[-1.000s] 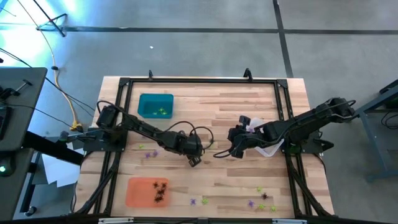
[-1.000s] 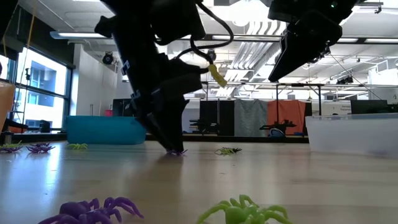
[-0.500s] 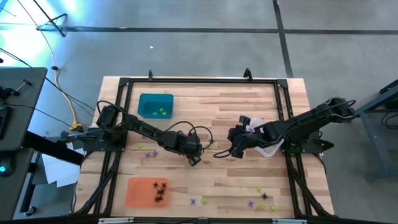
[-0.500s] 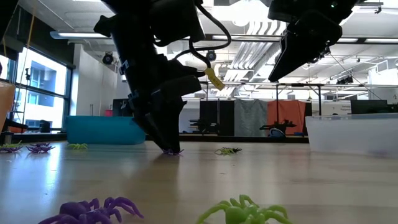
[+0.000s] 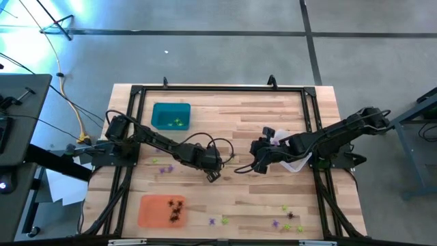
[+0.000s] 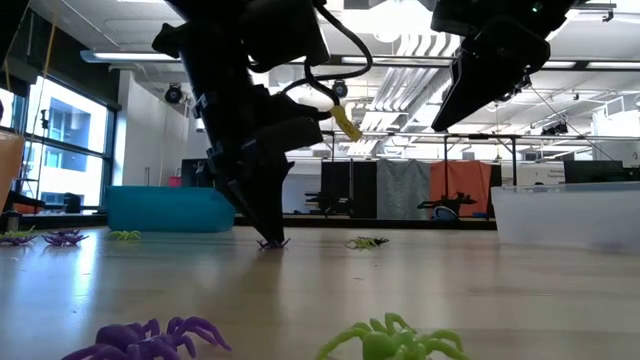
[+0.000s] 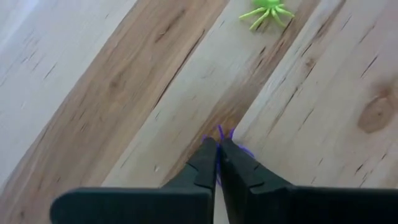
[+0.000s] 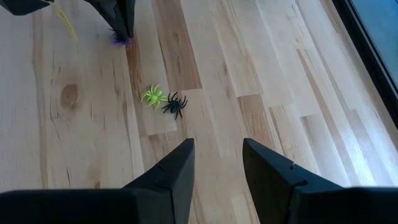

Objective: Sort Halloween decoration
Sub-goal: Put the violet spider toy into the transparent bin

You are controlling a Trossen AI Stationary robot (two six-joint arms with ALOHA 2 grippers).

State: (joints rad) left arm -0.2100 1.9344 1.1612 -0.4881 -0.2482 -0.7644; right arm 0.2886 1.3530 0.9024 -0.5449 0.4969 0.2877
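We see the left gripper point(image 7: 217, 163) fingers pinching a purple spider point(image 7: 222, 135) on the tabletop point(image 7: 93, 93); right gripper point(image 8: 216, 163) fingers spread.

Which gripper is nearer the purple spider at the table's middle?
Left. The left gripper is shut on the purple spider; the right gripper hovers open, off to the side.

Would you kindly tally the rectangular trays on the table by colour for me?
Teal tray: 1
Orange tray: 1
Clear tray: 1
Total: 3
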